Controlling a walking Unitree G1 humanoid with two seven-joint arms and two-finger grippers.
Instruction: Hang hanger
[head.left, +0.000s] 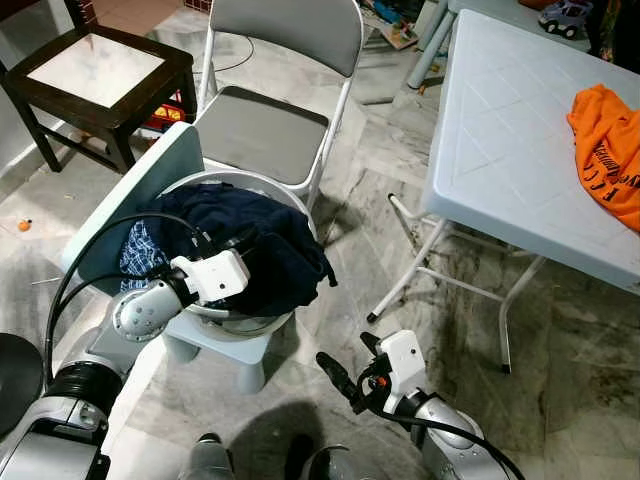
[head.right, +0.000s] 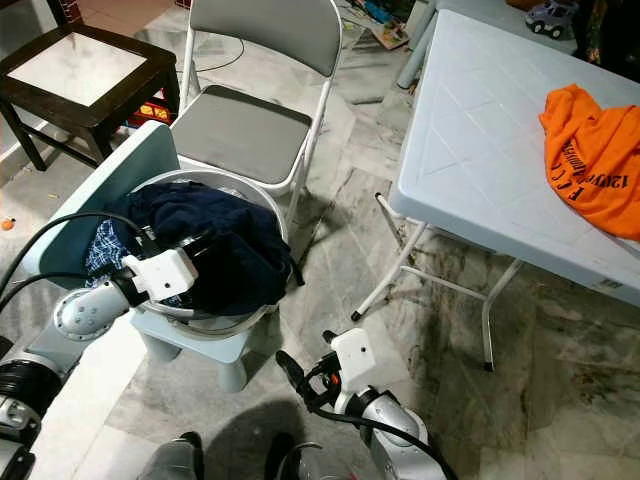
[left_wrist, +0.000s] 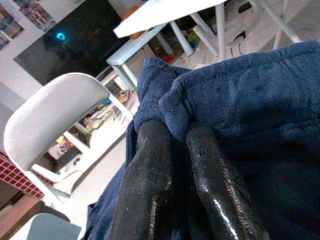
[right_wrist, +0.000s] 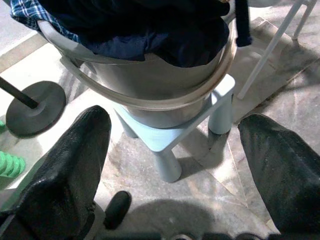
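Navy garment (head.left: 265, 250) is pinched between the closed fingers (left_wrist: 150, 185) of the left end effector (head.left: 222, 243) over the basket (right_wrist: 150, 87); right end effector (head.left: 345, 372) is held wide, low beside it.

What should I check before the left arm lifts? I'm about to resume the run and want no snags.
1. Left claw closed on the navy garment: ok, wrist view shows fabric pinched between fingers.
2. Right claw free: ok, open, holding nothing.
3. Basket seated on the small blue chair: ok.
4. Plaid cloth separate from the navy garment: cannot tell.
5. Hanger located: cannot tell.
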